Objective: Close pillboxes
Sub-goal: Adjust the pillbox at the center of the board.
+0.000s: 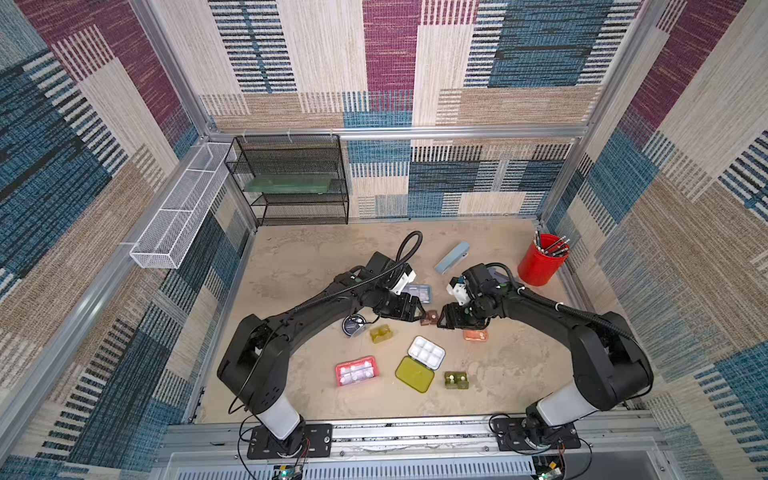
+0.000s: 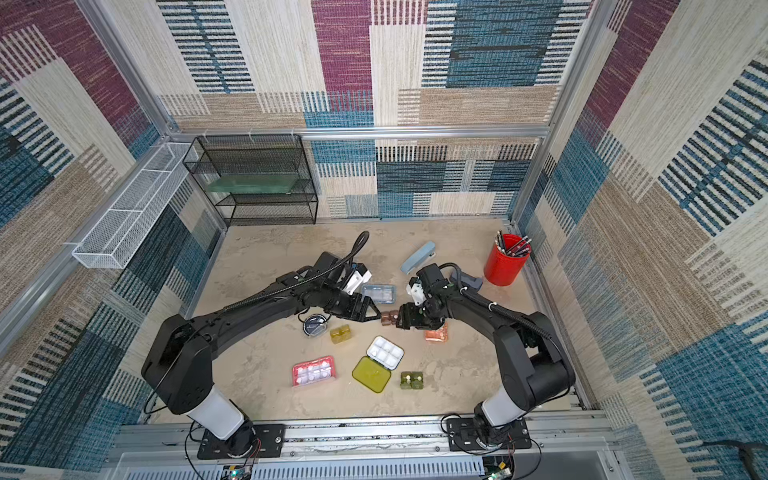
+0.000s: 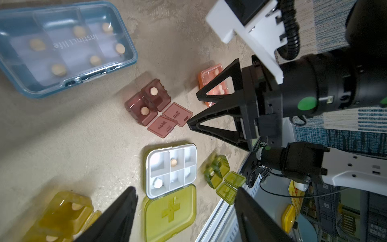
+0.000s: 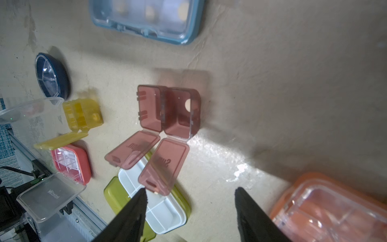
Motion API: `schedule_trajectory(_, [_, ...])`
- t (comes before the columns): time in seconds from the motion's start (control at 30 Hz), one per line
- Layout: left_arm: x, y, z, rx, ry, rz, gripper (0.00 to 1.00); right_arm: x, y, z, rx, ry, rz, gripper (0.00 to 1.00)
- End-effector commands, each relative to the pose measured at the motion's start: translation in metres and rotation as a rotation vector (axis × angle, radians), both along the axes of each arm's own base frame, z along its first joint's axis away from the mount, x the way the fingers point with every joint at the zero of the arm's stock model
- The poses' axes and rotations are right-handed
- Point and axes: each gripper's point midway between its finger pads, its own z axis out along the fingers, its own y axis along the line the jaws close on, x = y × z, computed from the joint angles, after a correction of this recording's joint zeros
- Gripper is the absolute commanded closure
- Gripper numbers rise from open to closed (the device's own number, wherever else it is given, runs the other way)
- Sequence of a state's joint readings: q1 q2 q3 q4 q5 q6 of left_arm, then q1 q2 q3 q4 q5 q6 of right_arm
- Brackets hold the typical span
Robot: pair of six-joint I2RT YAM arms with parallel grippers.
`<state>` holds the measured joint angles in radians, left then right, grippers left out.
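The brown pillbox (image 1: pixel 429 318) (image 4: pixel 169 111) sits mid-table between both grippers, its two lids (image 3: pixel 169 119) flung open. My right gripper (image 4: pixel 190 189) (image 1: pixel 441 321) is open, one fingertip (image 4: pixel 140 196) at the edge of a brown lid. My left gripper (image 3: pixel 185 189) (image 1: pixel 417 311) is open and empty on the box's other side. The light blue pillbox (image 3: pixel 62 48) and orange pillbox (image 4: pixel 330 209) are shut. The amber (image 1: pixel 381 333), pink (image 1: pixel 357 371), dark green (image 1: pixel 456 379) and yellow-green pillbox with white tray (image 1: pixel 427 353) lie open. I cannot tell whether the round black pillbox (image 1: pixel 354 325) is shut.
A long pale-blue case (image 1: pixel 453 257) and a grey-blue block (image 2: pixel 471 282) lie behind the right arm. A red cup of pens (image 1: pixel 542 259) stands at the back right. A black mesh shelf (image 1: pixel 291 178) and a white wire basket (image 1: pixel 183 216) are at the back left.
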<state>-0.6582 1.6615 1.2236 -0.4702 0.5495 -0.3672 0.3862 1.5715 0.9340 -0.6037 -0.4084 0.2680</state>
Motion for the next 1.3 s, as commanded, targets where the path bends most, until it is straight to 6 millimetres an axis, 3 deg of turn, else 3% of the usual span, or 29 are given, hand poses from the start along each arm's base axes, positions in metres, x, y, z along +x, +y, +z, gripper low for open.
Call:
schedule_trajectory(0.0, [0.001,-0.006,0.003,-0.018,-0.023,-0.041,0.24,0.008,0.000,0.001,-0.005,-0.014,0.005,0.32])
schedule_trajectory(0.43, [0.017,-0.010,-0.038,0.081,0.036,-0.041,0.35,0.009,0.007,0.011,0.030,0.001,-0.021,0.32])
schedule_trajectory(0.67, [0.029,-0.014,-0.058,0.098,0.058,-0.032,0.53,-0.002,0.000,0.022,0.034,-0.008,-0.052,0.32])
schedule_trajectory(0.83, [0.039,-0.012,-0.073,0.119,0.074,-0.019,0.60,-0.010,-0.009,0.021,0.027,0.003,-0.076,0.34])
schedule_trajectory(1.27, [0.064,-0.021,-0.094,0.121,0.080,-0.014,0.60,-0.009,-0.023,0.018,0.029,0.042,-0.102,0.34])
